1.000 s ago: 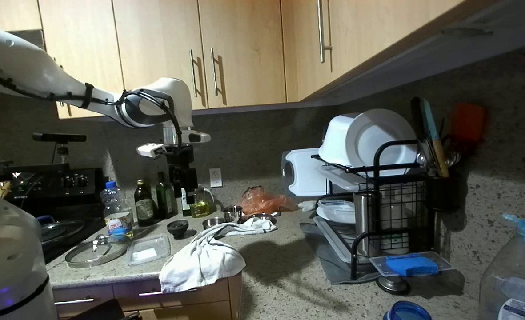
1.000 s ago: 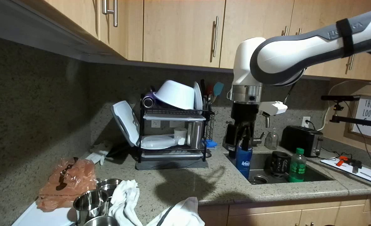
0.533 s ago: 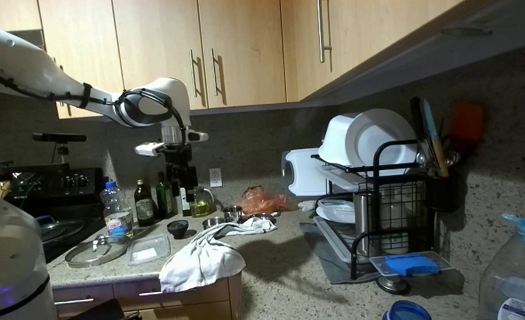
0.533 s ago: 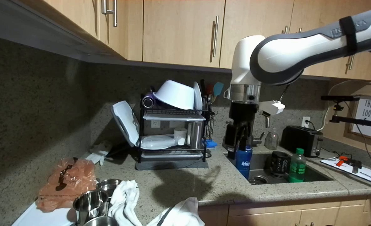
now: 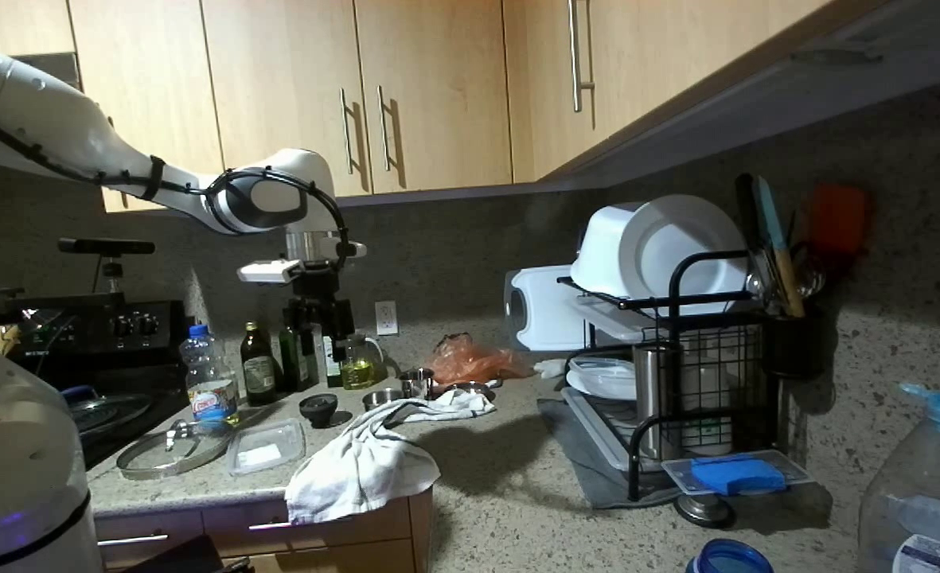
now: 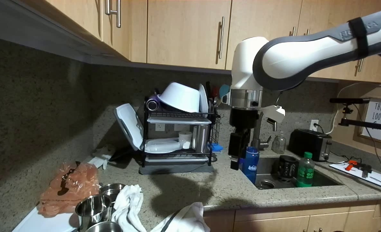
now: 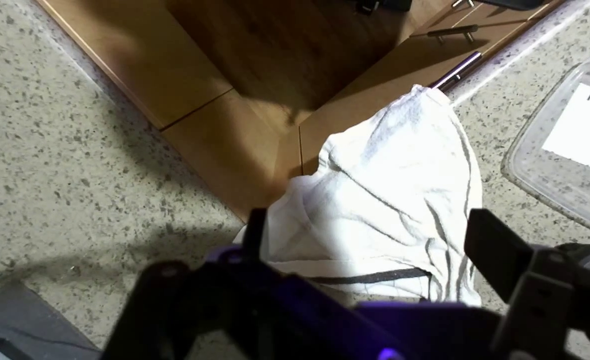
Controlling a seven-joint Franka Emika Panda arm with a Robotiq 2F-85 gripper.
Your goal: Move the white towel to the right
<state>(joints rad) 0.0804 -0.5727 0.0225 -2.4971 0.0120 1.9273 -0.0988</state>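
Note:
The white towel [image 5: 366,469] lies bunched over the corner of the counter, its wide end hanging past the edge and its narrow end beside the metal cups. In another exterior view its lower part is cut off by the frame, while a folded end of the towel [image 6: 129,204] shows. My gripper [image 5: 324,347] hangs fingers down, well above the counter and apart from the cloth. Seen from the wrist, the gripper [image 7: 367,225] is open wide, with the towel [image 7: 399,195] below, spanning the gap between the fingers. Nothing is held.
A black dish rack [image 6: 177,154] with white dishes stands by the wall. Metal cups [image 6: 92,209] and an orange bag [image 6: 69,187] lie near the towel's narrow end. A clear lid [image 5: 267,447], a glass lid [image 5: 175,450] and bottles [image 5: 259,366] are nearby. The sink [image 6: 325,182] holds bottles.
My arm has shifted slightly and the hand has turned, so the fingers now overlap in an exterior view. The towel lies as before, and the fingers have stayed apart.

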